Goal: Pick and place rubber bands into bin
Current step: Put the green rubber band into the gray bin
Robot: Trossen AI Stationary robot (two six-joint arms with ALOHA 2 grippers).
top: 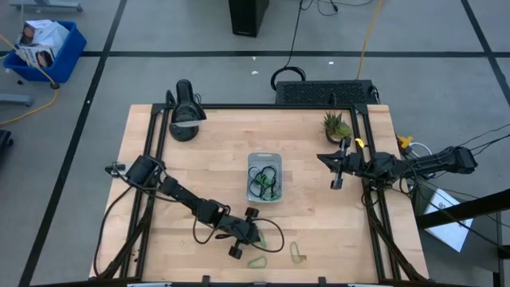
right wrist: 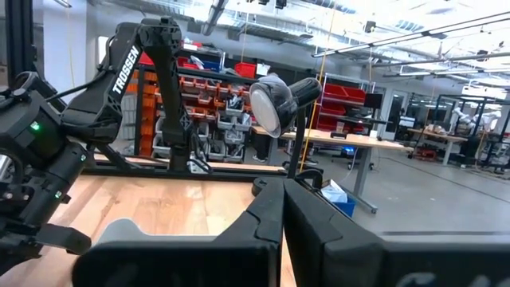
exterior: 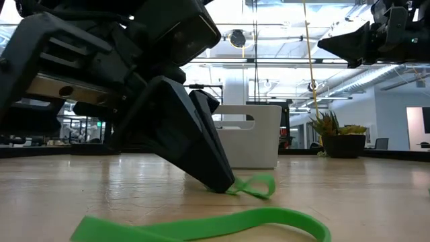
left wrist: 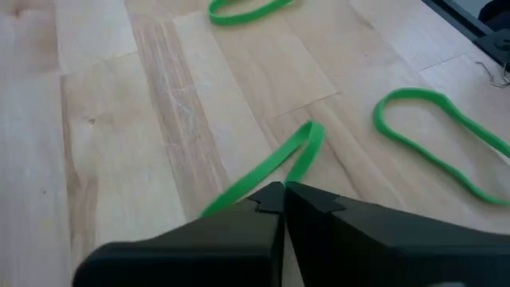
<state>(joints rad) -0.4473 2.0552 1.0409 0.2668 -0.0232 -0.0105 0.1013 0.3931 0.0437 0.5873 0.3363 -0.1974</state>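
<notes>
A light green rubber band (exterior: 201, 227) lies flat on the wooden table (top: 207, 151) nearest to the low camera, at the near edge of the table. Just behind it the left gripper (exterior: 225, 183) is down at the table surface, near the middle of the near edge. Its two dark fingers are pressed together and pinch one end of a second green rubber band (left wrist: 271, 166), which lies on the wood and points away from the fingertips. In the high view this gripper (top: 256, 236) is at the end of the left arm, which reaches from the left side of the table toward the near edge.

A third green rubber band (left wrist: 442, 135) lies a little to the right of the pinched one, not touching it; in the high view it shows as a small loop (top: 296, 253) near the table's near edge.

The bin (top: 265, 157), a small light grey tray, stands in the middle of the table, well apart from the left gripper and farther away. Inside it there are dark rubber bands (top: 263, 174) and at least one green band (top: 268, 191) together.

The right gripper (top: 336, 179) hangs above the right part of the table, to the right of the bin, with its fingers closed together and holding nothing. A small potted plant (top: 336, 125) stands at the far right corner, and a black lamp (top: 185, 112) at the far left.
</notes>
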